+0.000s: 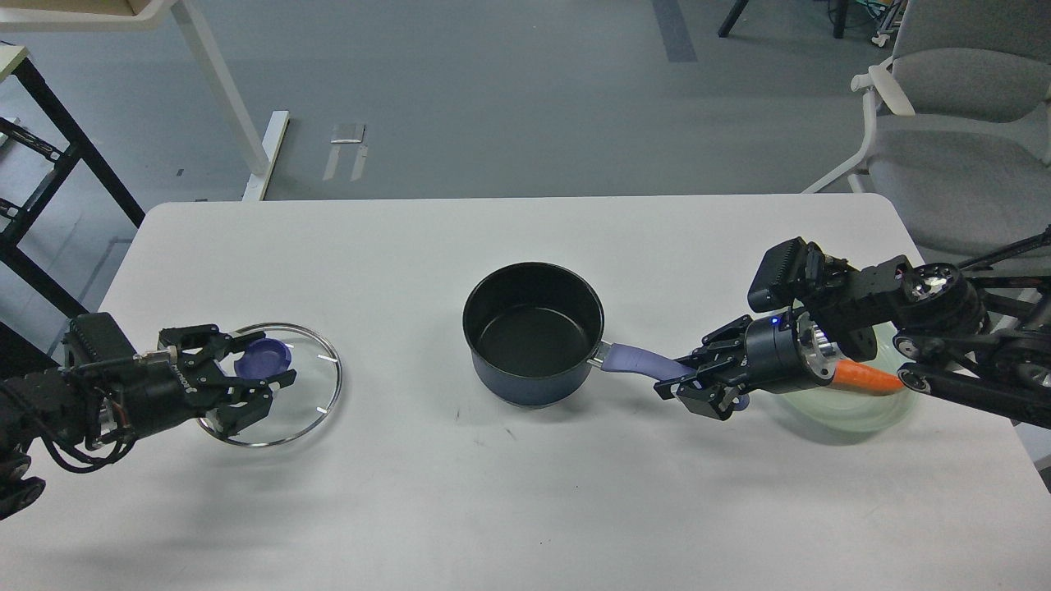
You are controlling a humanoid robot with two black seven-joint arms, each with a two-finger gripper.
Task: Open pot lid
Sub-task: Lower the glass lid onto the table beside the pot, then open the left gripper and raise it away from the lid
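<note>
The dark-blue pot [532,332] stands uncovered in the middle of the table, its black inside showing. Its lavender handle [636,359] points right. My right gripper [675,378] is shut on the far part of that handle. The glass lid [316,373] lies flat on the table at the left, well apart from the pot. My left gripper [256,365] is over the lid with its fingers spread on either side of the blue-purple knob [269,353], open.
A pale green plate [854,414] with an orange carrot [870,379] sits at the right, partly under my right arm. A grey chair [952,148] stands beyond the table's right far corner. A white table leg [246,123] stands beyond the left far edge.
</note>
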